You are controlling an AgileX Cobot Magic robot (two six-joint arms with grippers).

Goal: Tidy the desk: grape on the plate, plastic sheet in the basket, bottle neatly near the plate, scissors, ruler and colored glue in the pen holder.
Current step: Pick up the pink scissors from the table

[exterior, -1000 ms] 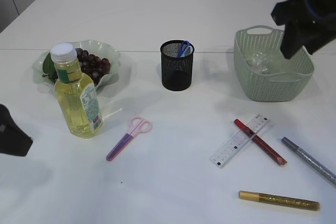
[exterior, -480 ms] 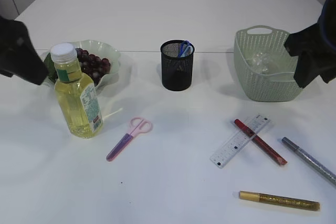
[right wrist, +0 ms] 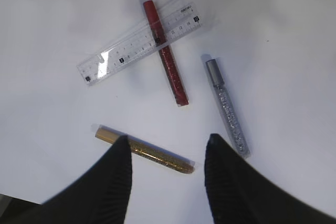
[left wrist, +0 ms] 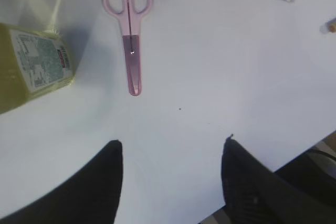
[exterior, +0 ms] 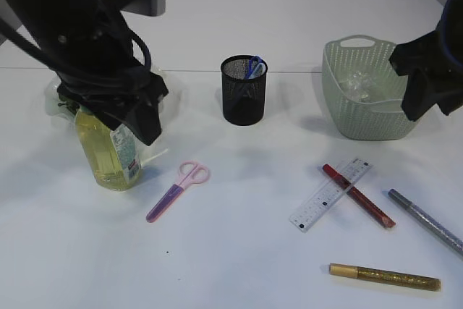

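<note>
Scissors [exterior: 178, 191] lie flat at 4 o'clock of the bottle [exterior: 108, 150] | left gripper [left wrist: 170, 145] spread, empty above them | right gripper [right wrist: 168, 142] spread over glue pens [right wrist: 144, 150].

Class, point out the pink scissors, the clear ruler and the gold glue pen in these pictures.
pink scissors [left wrist: 131, 51], left wrist view, where handles meet blades
clear ruler [right wrist: 126, 50], right wrist view, middle of its strip
gold glue pen [exterior: 387, 277], exterior view, middle of its barrel

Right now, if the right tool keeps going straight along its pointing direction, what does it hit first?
Probably the gold glue pen: the open right tool brackets its right end. The silver glue pen lies just right of that line. Depth is unclear; otherwise bare table.
</note>
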